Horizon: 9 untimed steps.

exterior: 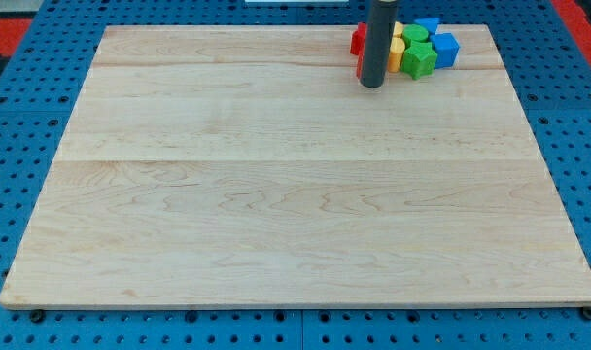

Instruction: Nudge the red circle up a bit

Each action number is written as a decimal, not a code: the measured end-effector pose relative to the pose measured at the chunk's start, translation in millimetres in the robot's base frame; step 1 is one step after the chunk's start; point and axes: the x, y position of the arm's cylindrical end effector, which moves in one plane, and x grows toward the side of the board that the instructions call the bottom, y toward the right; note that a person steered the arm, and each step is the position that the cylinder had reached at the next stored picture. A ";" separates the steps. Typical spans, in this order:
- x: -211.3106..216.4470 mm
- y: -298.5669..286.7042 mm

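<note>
The rod has no gripper, so nothing is held; its tip (pixel 372 84) sits by the tabletop's (pixel 276 194) top edge, touching the block cluster. The red circle (pixel 358 64) is mostly hidden behind it, so the nudge looks barely begun.

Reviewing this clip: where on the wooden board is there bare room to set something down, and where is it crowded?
Bare wood runs from the board's left edge to its right edge and down to the view's bottom, below my tip. Crowding is confined to the top edge right of centre: red blocks, yellow blocks, green blocks and blue blocks bunch together, my tip against their lower left.
</note>
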 end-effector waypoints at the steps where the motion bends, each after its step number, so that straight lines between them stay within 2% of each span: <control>1: 0.0 -1.1; 3: 1.1 -28.6; 9: -17.2 -13.3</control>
